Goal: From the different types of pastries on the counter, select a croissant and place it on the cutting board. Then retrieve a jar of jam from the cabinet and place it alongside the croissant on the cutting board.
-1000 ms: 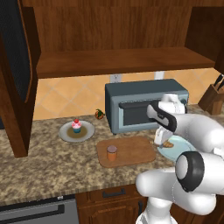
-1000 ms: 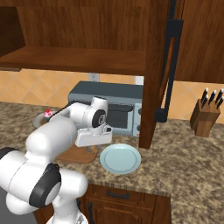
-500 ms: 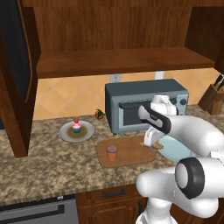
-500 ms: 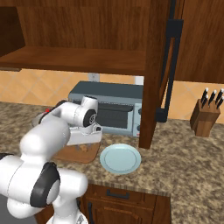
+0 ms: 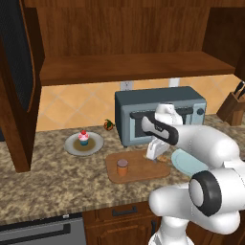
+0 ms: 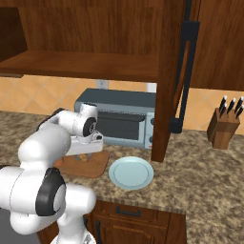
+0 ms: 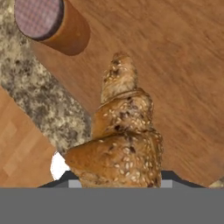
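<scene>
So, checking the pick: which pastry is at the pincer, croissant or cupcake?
The croissant, brown and ridged, over the board; the pink-frosted cupcake sits away on its plate.

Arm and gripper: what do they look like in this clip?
The arm is glossy white, built of rounded, bulbous links with dark ring-shaped joints. The hand is a white block; the gripper ends in two small dark finger tips. No cables are visible.

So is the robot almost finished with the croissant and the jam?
The jar of jam already stands on the cutting board. The gripper holds the croissant right over the board, not yet let go. What's left is setting it down beside the jar and opening the fingers.
</scene>
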